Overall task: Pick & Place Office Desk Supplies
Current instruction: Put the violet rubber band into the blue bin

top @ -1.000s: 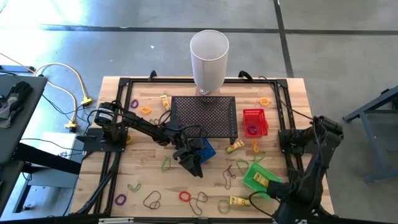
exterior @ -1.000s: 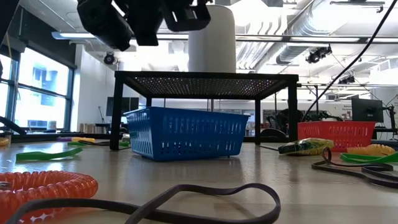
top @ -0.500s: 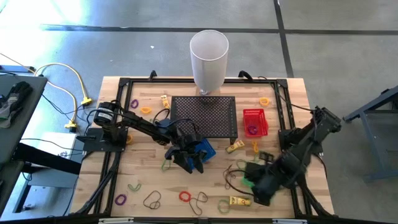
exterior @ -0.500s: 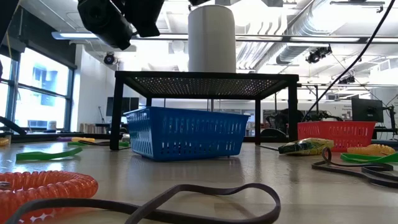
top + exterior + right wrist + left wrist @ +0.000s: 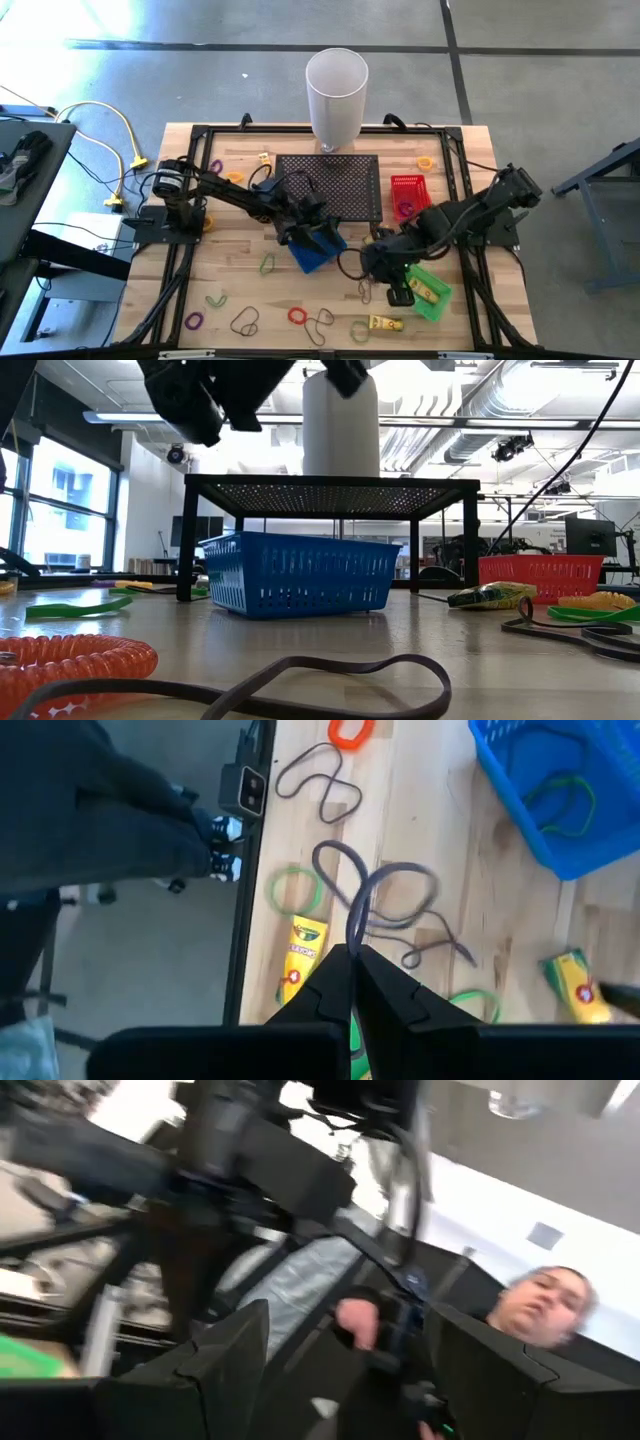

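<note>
My right gripper (image 5: 352, 952) is pinched on a dark band (image 5: 385, 900) above the desk (image 5: 235, 285). My left gripper (image 5: 305, 222) hangs spread over the blue basket (image 5: 318, 250).

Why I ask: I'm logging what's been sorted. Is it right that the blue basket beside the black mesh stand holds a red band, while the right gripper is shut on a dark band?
Not quite. The right wrist view shows that the band inside the blue basket is green, not red. The rest holds: the basket sits beside the black mesh stand, and the right gripper is shut on a dark band.
</note>
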`<action>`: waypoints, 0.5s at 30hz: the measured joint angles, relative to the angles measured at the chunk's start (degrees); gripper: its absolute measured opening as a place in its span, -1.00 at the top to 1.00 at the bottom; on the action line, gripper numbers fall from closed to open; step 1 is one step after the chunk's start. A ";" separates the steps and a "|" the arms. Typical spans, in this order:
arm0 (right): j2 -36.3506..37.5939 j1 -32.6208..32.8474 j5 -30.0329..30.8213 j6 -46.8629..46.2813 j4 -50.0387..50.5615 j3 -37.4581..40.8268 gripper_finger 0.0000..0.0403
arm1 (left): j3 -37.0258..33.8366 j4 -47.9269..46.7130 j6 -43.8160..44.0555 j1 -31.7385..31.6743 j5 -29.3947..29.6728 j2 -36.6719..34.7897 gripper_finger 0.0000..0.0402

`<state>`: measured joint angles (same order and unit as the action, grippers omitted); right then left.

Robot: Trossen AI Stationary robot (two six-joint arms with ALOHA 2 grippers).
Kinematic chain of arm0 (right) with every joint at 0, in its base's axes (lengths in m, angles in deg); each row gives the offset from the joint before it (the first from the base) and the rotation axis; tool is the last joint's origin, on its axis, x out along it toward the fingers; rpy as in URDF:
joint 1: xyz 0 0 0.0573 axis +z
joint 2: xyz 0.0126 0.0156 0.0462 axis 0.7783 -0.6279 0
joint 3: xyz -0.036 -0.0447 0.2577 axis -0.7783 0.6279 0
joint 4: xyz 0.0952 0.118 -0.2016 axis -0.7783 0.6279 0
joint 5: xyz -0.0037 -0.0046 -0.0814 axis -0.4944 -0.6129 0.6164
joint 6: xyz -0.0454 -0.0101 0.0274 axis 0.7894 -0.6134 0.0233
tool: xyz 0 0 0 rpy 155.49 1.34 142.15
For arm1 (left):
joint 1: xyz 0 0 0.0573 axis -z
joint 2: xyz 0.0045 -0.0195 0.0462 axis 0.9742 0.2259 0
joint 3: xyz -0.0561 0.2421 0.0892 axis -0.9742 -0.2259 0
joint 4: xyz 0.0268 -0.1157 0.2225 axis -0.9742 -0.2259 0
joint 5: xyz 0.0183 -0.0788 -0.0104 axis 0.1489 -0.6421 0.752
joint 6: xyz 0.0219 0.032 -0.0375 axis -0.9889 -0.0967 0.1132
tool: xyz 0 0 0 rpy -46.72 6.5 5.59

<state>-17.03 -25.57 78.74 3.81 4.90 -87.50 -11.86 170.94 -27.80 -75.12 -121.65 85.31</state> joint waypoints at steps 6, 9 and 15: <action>1.57 -3.69 -2.35 7.40 0.02 0.00 0.98 | 0.00 -10.81 -4.97 -3.01 2.70 0.00 -0.30; 2.67 -5.53 0.20 9.61 0.03 0.00 0.98 | 0.00 -14.74 -8.79 -3.43 3.16 0.06 -0.30; 3.61 -10.44 3.68 10.36 0.02 -0.07 0.98 | 0.00 -15.61 -15.21 -1.66 5.13 0.06 -0.30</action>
<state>-13.42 -36.01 82.41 14.16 4.91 -87.56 -11.86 155.34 -43.00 -76.78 -116.52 85.38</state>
